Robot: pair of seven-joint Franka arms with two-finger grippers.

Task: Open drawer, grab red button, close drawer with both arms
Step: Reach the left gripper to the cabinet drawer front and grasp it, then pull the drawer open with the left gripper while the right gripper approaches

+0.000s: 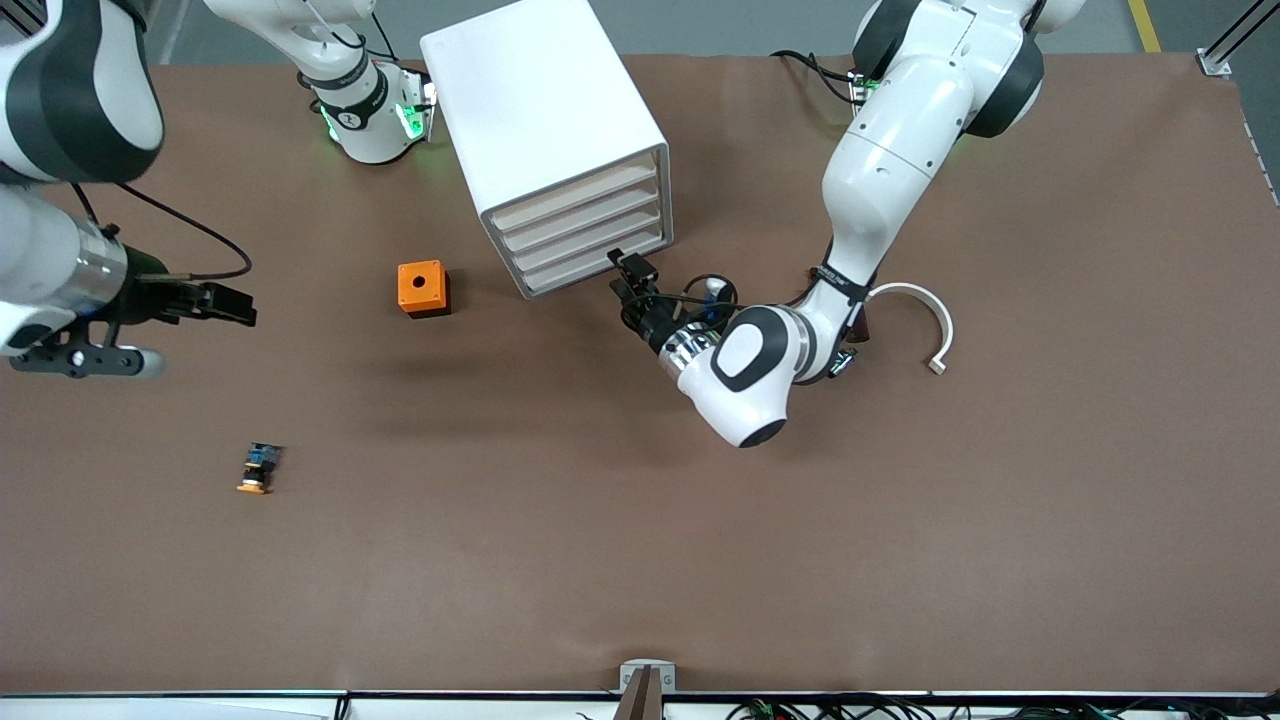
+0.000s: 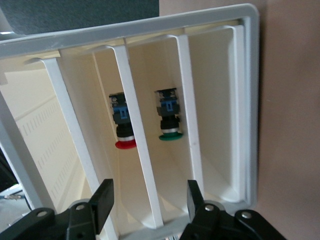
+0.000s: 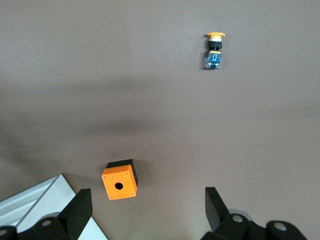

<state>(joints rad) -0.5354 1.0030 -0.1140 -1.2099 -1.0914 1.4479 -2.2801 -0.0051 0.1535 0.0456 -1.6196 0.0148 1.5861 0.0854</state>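
The white cabinet (image 1: 540, 110) stands with its four drawers (image 1: 585, 240) pushed in. My left gripper (image 1: 628, 272) is at the drawer fronts, at the corner nearest the left arm. In the left wrist view this gripper (image 2: 149, 192) is open, and its fingers straddle one drawer's front edge (image 2: 150, 200) with a gap on each side. Inside the drawers I see the red-capped button (image 2: 122, 127) in one drawer, and a green-capped one (image 2: 169, 117) in the drawer beside it. My right gripper (image 1: 235, 305) waits open over the table toward the right arm's end, holding nothing (image 3: 147, 200).
An orange box (image 1: 423, 288) with a hole sits beside the cabinet, also seen as the orange box (image 3: 119, 183). An orange-yellow-capped button (image 1: 260, 470) lies nearer the front camera. A white curved piece (image 1: 925, 320) lies toward the left arm's end.
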